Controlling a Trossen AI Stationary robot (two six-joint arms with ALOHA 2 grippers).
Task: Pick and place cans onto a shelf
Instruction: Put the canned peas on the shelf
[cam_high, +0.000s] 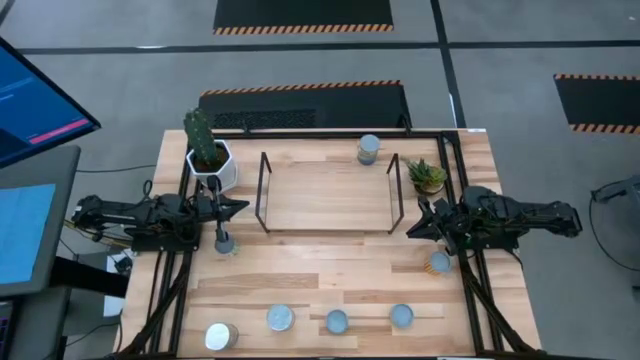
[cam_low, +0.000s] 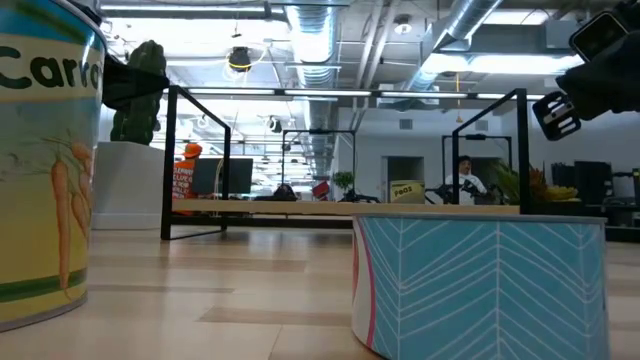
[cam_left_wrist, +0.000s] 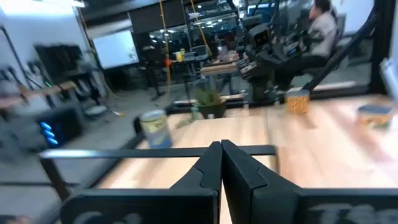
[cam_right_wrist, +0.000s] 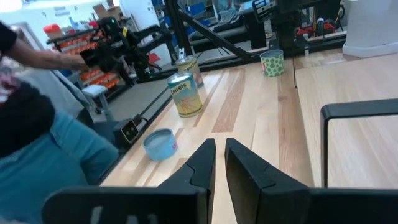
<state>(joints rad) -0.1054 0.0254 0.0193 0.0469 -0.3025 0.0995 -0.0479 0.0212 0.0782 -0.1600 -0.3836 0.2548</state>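
Observation:
The shelf (cam_high: 325, 190), a wooden board with black rod ends, stands at the table's far middle with nothing on it. One can (cam_high: 368, 150) stands behind it. Another can (cam_high: 225, 243) stands below my left gripper (cam_high: 235, 208), which is shut and level at the shelf's left end; its fingertips (cam_left_wrist: 221, 149) meet. A blue-topped can (cam_high: 438, 263) stands by my right gripper (cam_high: 415, 228), level at the shelf's right end. That gripper's fingers (cam_right_wrist: 220, 146) stand a narrow gap apart with nothing between them. Several cans (cam_high: 337, 322) stand in a row along the near edge.
A white faceted pot with a cactus (cam_high: 210, 160) stands at the far left, a small spiky plant (cam_high: 427, 176) at the far right. Black frame rods (cam_high: 455, 180) edge the table. A person (cam_right_wrist: 50, 155) sits beyond the table's near edge.

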